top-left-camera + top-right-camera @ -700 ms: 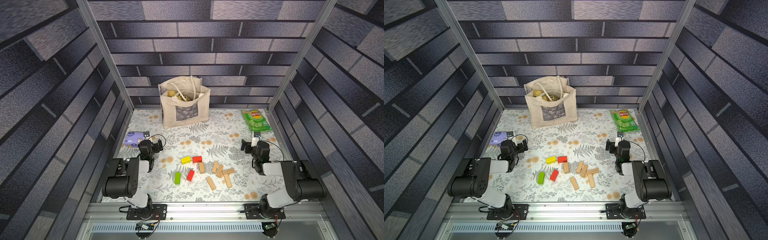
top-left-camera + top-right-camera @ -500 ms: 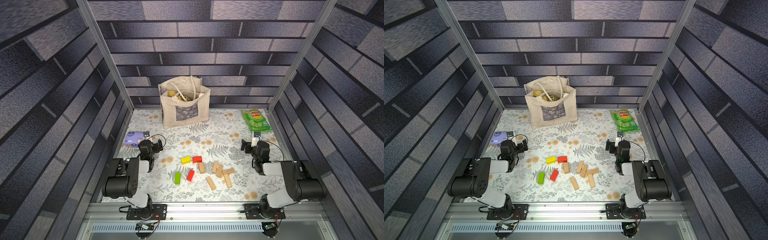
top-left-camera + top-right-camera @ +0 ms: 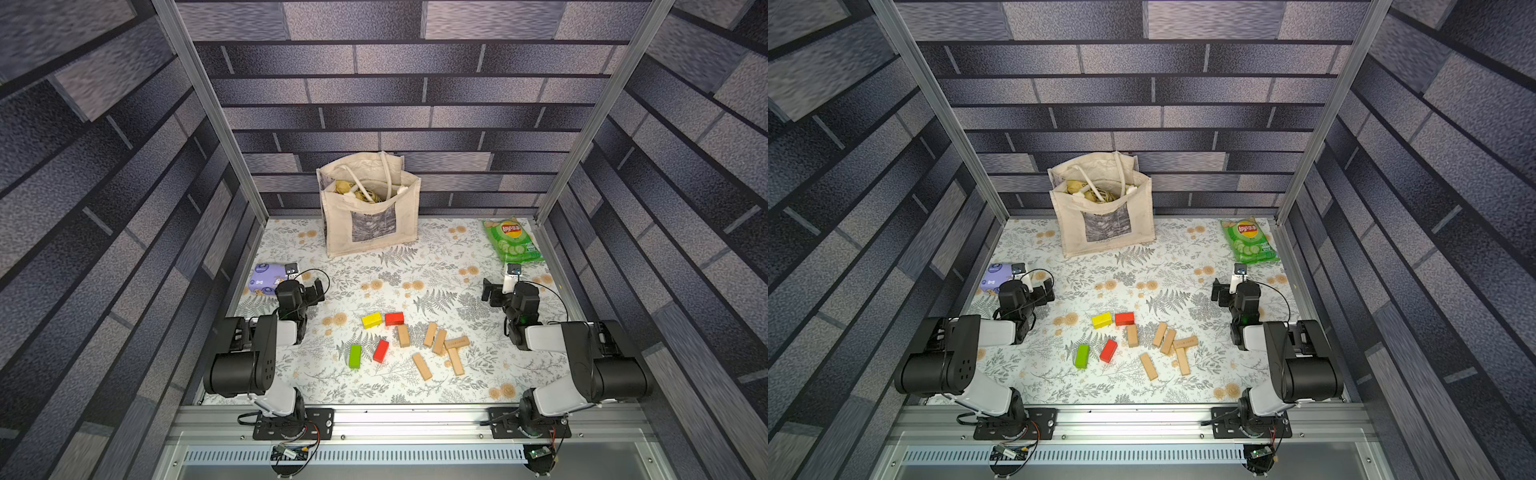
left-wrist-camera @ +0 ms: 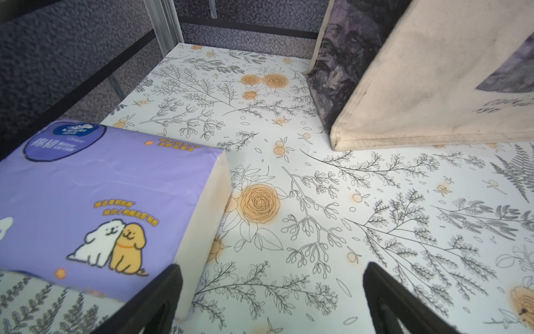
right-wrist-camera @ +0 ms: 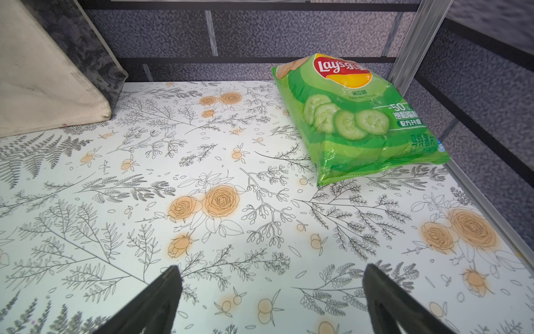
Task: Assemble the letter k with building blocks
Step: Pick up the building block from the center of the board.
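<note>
Ten building blocks point(image 3: 402, 336) lie loose at the middle of the tabletop point(image 3: 374, 266), no letter k yet begun, four coloured nearer your left fingers point(image 4: 161, 297), six tan nearer your right fingers point(image 5: 161, 300); both pairs stand fully spread, empty, parked at the sides, seemingly ready to reach in.

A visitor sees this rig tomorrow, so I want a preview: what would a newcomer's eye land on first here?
The scatter of small rectangular wooden building blocks in the middle of the floral-print table: bright yellow, red and green ones beside plain tan ones. Behind them a cream canvas tote bag stands at the back wall, and a green crisp bag lies in the far right corner.
</note>
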